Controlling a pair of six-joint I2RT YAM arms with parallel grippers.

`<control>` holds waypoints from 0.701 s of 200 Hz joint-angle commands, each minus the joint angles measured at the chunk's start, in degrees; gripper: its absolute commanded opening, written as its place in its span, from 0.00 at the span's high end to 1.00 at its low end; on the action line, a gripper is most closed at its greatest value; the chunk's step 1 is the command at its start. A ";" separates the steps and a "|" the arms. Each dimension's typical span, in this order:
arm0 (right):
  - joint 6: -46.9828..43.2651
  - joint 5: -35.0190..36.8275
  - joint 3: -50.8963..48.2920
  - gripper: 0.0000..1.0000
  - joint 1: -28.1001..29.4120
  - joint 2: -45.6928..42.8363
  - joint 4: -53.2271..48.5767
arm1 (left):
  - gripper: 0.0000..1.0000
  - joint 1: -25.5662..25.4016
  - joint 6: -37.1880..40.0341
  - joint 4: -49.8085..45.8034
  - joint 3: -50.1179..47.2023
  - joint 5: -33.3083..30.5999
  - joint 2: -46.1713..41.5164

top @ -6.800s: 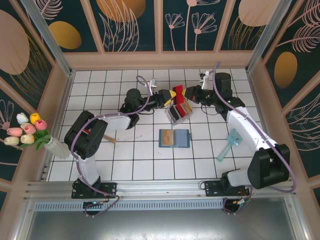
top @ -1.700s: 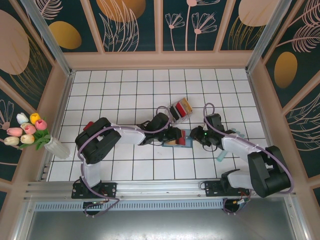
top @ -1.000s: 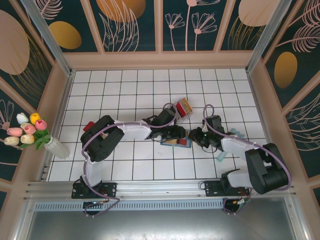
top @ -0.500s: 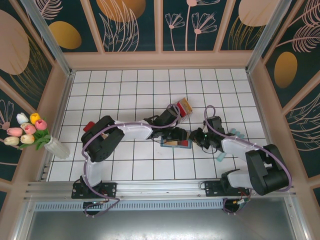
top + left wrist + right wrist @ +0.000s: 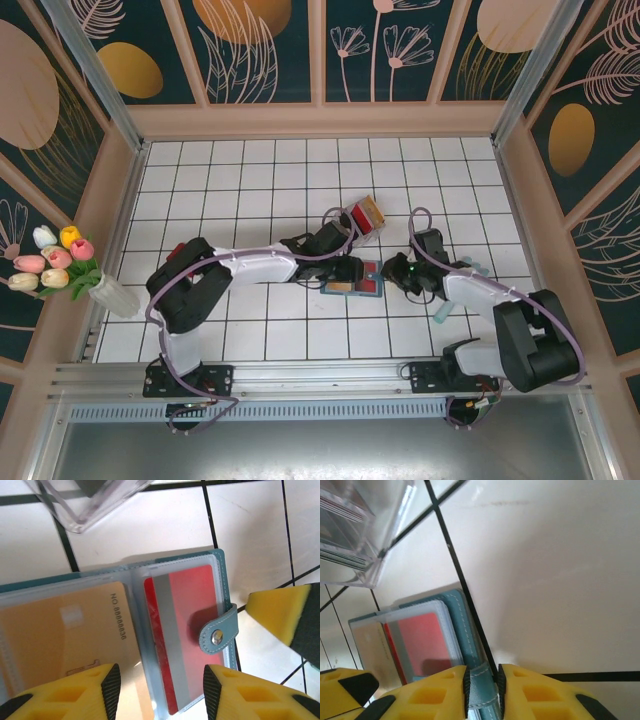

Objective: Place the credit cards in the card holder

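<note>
The left gripper (image 5: 157, 692) hangs open; the holder (image 5: 223, 626) lies spread just beyond its fingertips, tan card (image 5: 65, 630) and red card (image 5: 185, 615) slotted inside. The right gripper (image 5: 482, 672) narrowly straddles the holder's teal edge; whether it pinches, I cannot tell.

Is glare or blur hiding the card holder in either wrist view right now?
Left wrist: card holder sharp, tan card's printed number legible, mild sheen over the red card; near fingers soft. Right wrist: tile washed out bright, holder readable.
</note>
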 commanded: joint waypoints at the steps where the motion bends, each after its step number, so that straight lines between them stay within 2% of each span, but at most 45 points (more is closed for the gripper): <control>1: -2.49 2.17 2.75 0.73 0.00 -2.78 -2.30 | 0.53 0.11 -1.01 2.72 -2.24 -3.54 -3.97; 21: -4.63 1.21 4.33 0.72 1.08 -3.45 -2.47 | 0.57 1.26 -2.88 5.51 -4.43 -4.66 -6.41; 48: -5.59 -1.37 6.79 0.79 5.39 -2.13 -2.39 | 0.59 3.82 -4.71 6.38 -6.61 -4.28 -7.33; 92: -3.33 7.73 12.15 0.83 15.15 4.96 -5.91 | 0.66 5.08 -6.15 9.52 -9.43 -1.17 -5.36; 140: -1.65 14.75 16.15 0.86 19.26 12.80 -11.10 | 0.67 5.09 -6.51 12.38 -10.63 1.70 -2.34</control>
